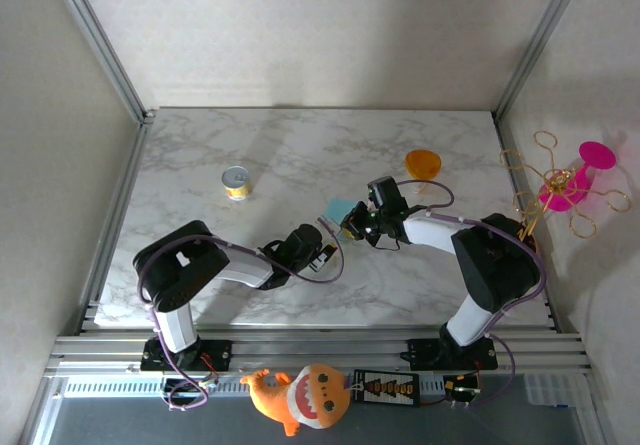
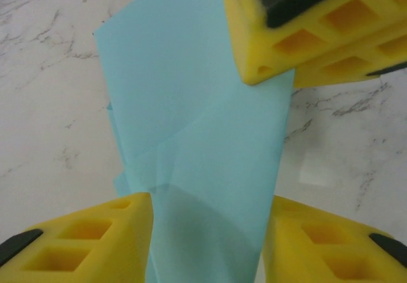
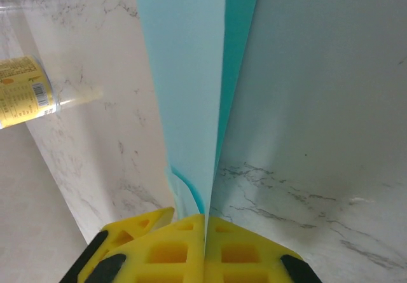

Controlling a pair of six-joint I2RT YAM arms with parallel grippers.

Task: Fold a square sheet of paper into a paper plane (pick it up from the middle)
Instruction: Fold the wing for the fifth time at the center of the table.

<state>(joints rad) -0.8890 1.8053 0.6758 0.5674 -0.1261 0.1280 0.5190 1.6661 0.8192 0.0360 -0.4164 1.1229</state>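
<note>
sheet pinched by right hand, left hand set around it, fold unfinished

yellow can (image 1: 236,182) stands at far left on the marble tabletop (image 1: 300,145), well apart from the work and not involved. left hand (image 2: 208,226): fingers part-way apart, one on each side of the teal-blue paper sheet (image 2: 191,105), which runs through the gap. no clamp on it is evident. judged reason: placed to take or crease that end. the sheet lies near mid-tabletop between the two hands, creased, layers overlapping, not yet a dart. right hand (image 3: 205,222): closed tight, the sheet's edge pinched in the seam of its yellow fingers. this grip appears to carry the sheet so that the other hand can work. orange cup (image 1: 423,163) sits behind, apart.
</note>
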